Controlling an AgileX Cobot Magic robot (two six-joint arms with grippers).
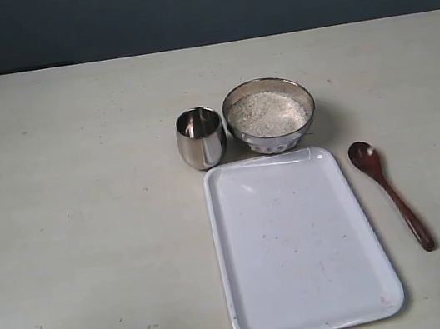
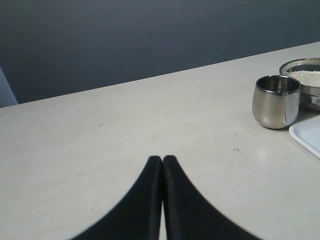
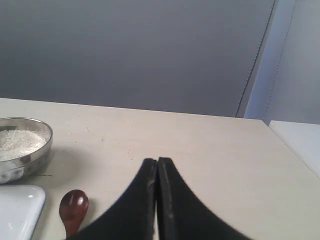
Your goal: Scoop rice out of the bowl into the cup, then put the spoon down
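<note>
The bowl [image 1: 274,144] holds white rice [image 1: 266,113]. The shiny cup [image 1: 202,145] stands just beside it and looks empty. The spoon [image 1: 389,191] lies on the table [image 1: 89,237] beside the white tray [image 1: 301,244]. The left claw [image 2: 162,160] and the right claw [image 3: 157,161] are pinched closed, holding nothing.

The cup [image 1: 200,137] and bowl [image 1: 274,144] are polished, mirror-bright steel, and the bowl's lower wall is ribbed. The rice [image 1: 266,113] is matt, grainy white. The tray [image 1: 301,244] looks like smooth white plastic with a slight sheen. The spoon [image 1: 390,193] beside it is glossy dark wood. The table [image 1: 89,237] is matt and speckled.
</note>
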